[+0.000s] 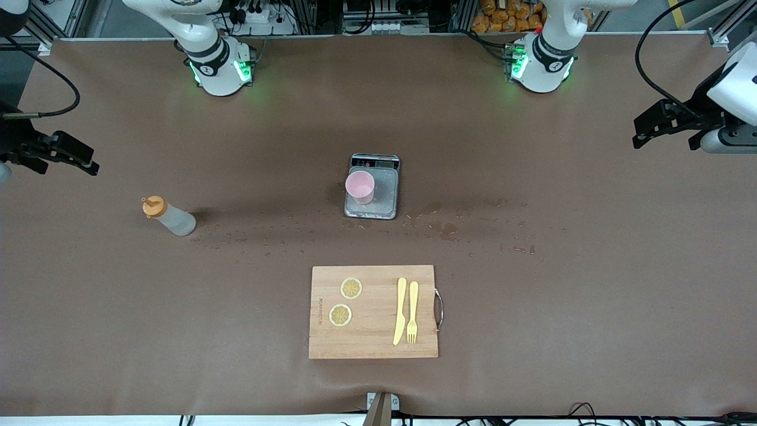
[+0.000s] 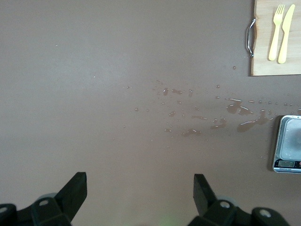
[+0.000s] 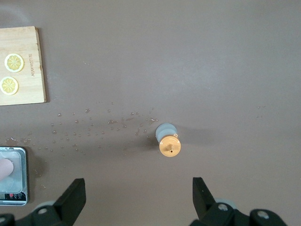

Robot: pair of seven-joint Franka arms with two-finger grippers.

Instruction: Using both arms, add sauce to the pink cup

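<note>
The sauce bottle point(image 1: 168, 217), translucent with an orange cap, stands upright on the brown table toward the right arm's end. In the right wrist view its cap point(image 3: 170, 146) shows from above, just ahead of the open fingers. The pink cup point(image 1: 359, 186) stands on the grey scale point(image 1: 381, 189) at the table's middle, and its edge shows in the right wrist view point(image 3: 3, 167). My right gripper point(image 1: 89, 164) point(image 3: 137, 186) is open and empty, in the air near the bottle. My left gripper point(image 1: 641, 135) point(image 2: 139, 183) is open and empty, over bare table at the left arm's end.
A wooden cutting board point(image 1: 374, 331) lies nearer to the front camera than the scale. It holds two lemon slices point(image 1: 351, 288), a yellow knife point(image 1: 400, 310) and a yellow fork point(image 1: 412, 312). Spilled droplets point(image 1: 443, 228) dot the table between bottle and scale and toward the left arm's end.
</note>
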